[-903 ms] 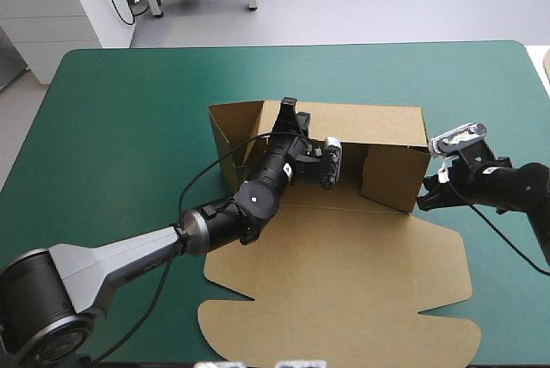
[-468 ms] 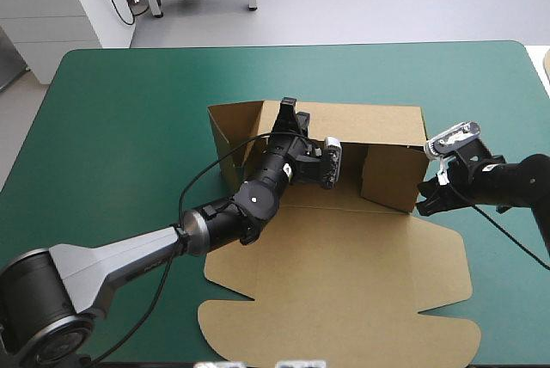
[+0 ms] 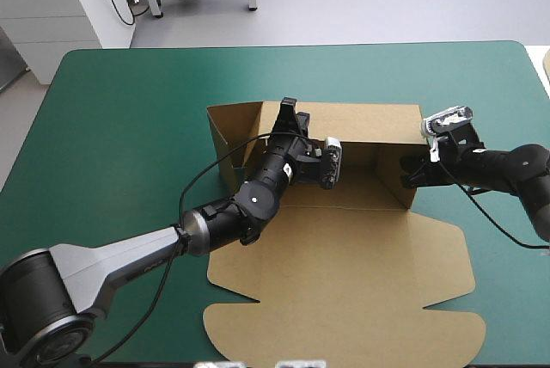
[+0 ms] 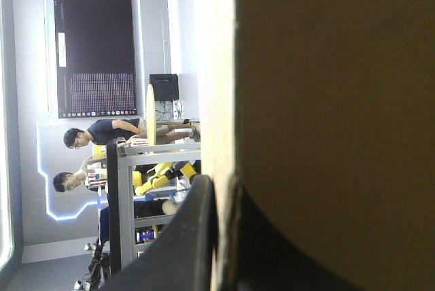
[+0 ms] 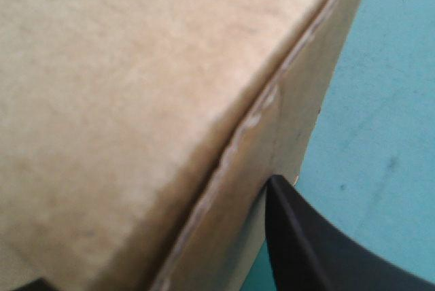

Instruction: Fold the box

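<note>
The brown box [image 3: 344, 273] lies in the middle of the teal-green table, its back wall [image 3: 361, 123] raised and its lid flat toward the near edge. My left gripper [image 3: 287, 116] reaches over from inside the box and is shut on the top edge of the back wall. In the left wrist view two black fingers pinch the board's edge [image 4: 221, 134]. My right gripper [image 3: 414, 173] is at the upright right side wall [image 3: 391, 174]. In the right wrist view that wall [image 5: 136, 100] fills the space between its spread fingers [image 5: 306, 243], so it stands open.
A short flap [image 3: 225, 131] stands at the left end of the back wall. Bare teal-green cover [image 3: 112, 127] surrounds the box on the left, far and right sides. The lid's scalloped edge [image 3: 344, 342] reaches close to the table's near edge.
My right gripper has moved left and toward the far edge against the right side wall, which now stands further inward. The flat lid shifted slightly. The left arm has stayed in place.
</note>
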